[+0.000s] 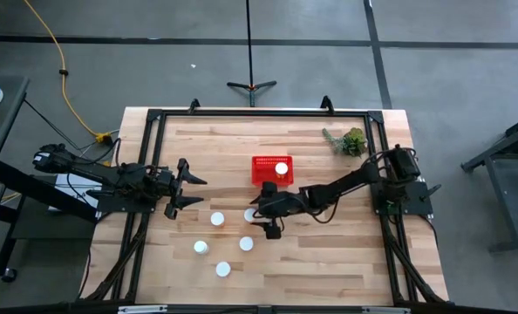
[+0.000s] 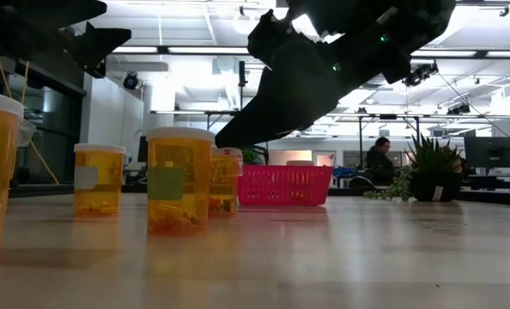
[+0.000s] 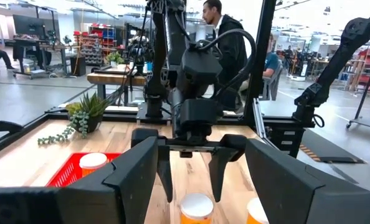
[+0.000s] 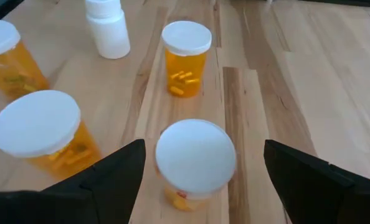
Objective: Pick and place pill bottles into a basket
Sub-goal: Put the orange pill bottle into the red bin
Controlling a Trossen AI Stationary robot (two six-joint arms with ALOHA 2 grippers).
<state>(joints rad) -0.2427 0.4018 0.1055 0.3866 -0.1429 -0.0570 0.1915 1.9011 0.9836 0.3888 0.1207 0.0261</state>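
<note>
White-capped amber bottle [image 4: 195, 163] sits between wide-spread fingers of right gripper [image 1: 266, 221], below them, not grasped. Four more bottles stand on wooden table [image 1: 329, 262] nearby: one [image 1: 217, 218] toward left gripper [image 1: 192, 191], others nearer front edge. Red basket [image 1: 264, 169] just behind right gripper, one bottle [image 1: 282, 169] inside. Left gripper hovers spread, empty, well left of basket.

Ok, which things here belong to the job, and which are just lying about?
Job:
- pill bottles on the table, four amber with white caps, one all white
- one bottle already in the red basket
- right tool, open over a bottle

Lying about:
- green plant sprig
- left tool, waiting
</note>
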